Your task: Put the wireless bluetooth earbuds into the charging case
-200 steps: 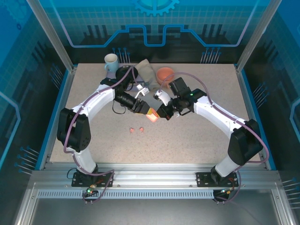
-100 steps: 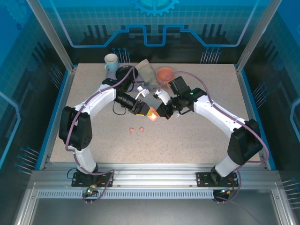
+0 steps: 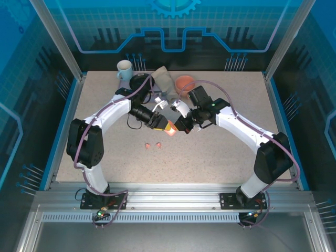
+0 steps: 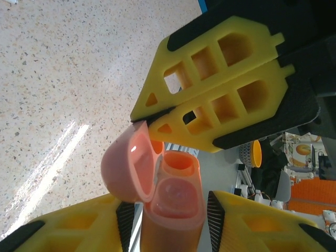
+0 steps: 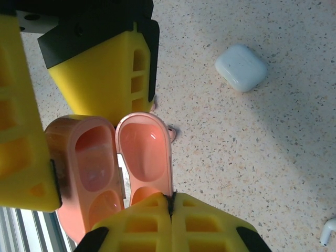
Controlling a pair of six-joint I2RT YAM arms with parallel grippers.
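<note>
lying side by side on the desk, the two salmon-pink earbuds sit on the near side of both claws, touched by neither. the left claw is clamped on the body of the salmon-pink charging case, whose lid is swung open. the right claw has its fingers pressed together, pinching the edge of that lid. in the right wrist view, a closed white case rests on the desk, and a white earbud lies apart from it.
</note>
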